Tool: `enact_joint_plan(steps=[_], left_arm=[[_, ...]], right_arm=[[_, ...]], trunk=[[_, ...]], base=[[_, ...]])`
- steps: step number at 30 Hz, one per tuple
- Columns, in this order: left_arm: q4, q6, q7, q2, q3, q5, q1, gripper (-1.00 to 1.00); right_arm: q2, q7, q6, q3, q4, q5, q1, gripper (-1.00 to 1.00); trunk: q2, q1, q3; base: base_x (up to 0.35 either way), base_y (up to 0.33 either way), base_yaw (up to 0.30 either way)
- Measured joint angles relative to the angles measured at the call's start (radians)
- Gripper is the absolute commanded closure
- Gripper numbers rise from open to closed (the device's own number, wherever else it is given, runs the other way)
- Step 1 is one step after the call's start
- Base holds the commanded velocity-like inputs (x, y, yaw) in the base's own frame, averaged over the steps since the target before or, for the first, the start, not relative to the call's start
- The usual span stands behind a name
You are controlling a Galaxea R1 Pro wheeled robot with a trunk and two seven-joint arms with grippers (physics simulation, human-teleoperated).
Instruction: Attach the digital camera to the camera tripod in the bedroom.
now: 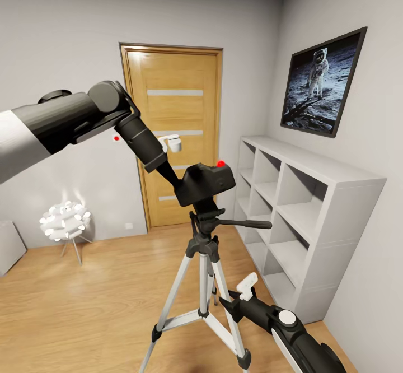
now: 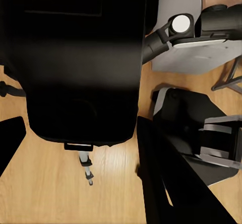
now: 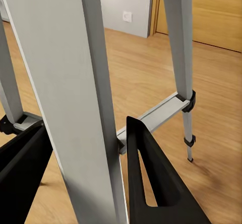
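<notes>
Digital camera (image 1: 205,183) atop camera tripod (image 1: 204,283) (unlabelled)

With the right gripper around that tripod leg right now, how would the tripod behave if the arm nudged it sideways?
The camera tripod is tall and thin-legged with the digital camera up top, so it probably tips more easily than it slides. Its small black feet on smooth wood might skid. The leg between the right gripper fingers looks stiff, so a nudge would likely move the whole stand.
</notes>
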Motion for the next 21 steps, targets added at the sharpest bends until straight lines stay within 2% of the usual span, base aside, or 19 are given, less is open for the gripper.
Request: enact_joint_plan(steps=[10, 21], left_arm=[[0.004, 0.0, 0.0, -0.002, -0.013, 0.009, -0.005, 1.0], [0.033, 0.0, 0.0, -0.004, -0.046, 0.011, -0.005, 1.0]], right_arm=[[0.0, 0.0, -0.001, 0.0, 0.0, 0.001, 0.0, 1.0], [0.0, 0.0, -0.001, 0.0, 0.0, 0.0, 0.0, 1.0]], trunk=[[0.0, 0.0, 0.0], [0.0, 0.0, 0.0]], base=[[0.0, 0.0, 0.0], [0.0, 0.0, 0.0]])
